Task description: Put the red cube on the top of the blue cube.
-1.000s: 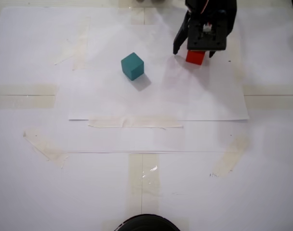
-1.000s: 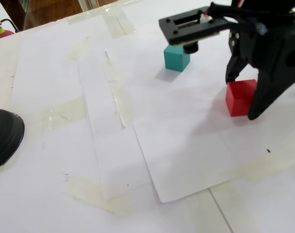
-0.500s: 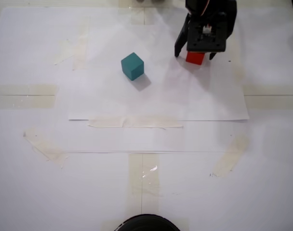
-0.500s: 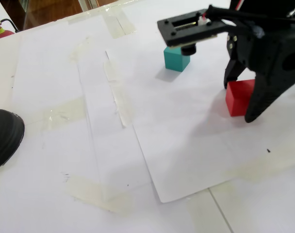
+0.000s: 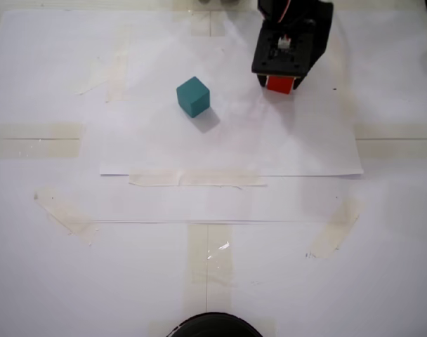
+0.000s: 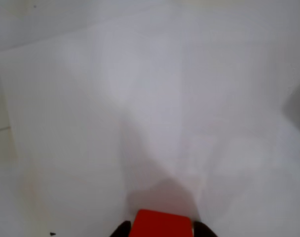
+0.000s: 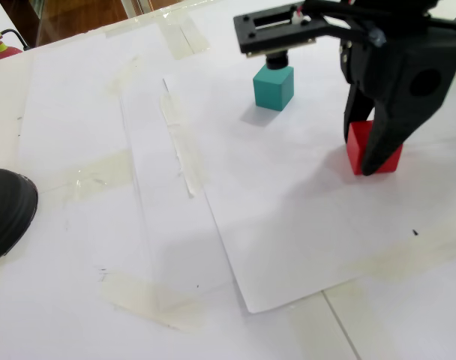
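1. One small matte bright red cube.
2. One small matte teal cube (the same size as the red).
3. One black two-finger gripper.
4. One dark rounded object, at the frame edge.

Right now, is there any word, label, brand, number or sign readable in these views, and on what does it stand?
None can be read.
The red cube, held between the fingers of the gripper, has plain faces.
The blue cube has plain faces too.
The white paper sheets and tape strips carry no print, only tiny dark specks.
The gripper's black housing shows no legible marking.
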Motion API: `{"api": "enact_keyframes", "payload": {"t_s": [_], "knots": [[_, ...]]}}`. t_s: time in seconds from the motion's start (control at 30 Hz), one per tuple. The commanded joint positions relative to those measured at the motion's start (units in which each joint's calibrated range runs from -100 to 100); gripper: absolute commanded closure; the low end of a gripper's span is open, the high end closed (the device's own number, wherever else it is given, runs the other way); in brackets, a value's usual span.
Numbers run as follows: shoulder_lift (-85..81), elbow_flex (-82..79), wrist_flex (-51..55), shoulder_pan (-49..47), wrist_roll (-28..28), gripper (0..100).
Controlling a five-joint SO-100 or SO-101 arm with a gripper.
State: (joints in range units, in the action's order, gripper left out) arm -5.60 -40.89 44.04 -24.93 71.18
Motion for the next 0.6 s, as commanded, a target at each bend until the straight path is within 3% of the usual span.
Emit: {"api": "enact_keyframes", "payload": {"t_s": [0.0,0.57], "knots": [[-0.9,-0.2,0.9,-2.2,0.8,82],[-3.3,-3.6,2.1,-3.0,1.0,83]]}}
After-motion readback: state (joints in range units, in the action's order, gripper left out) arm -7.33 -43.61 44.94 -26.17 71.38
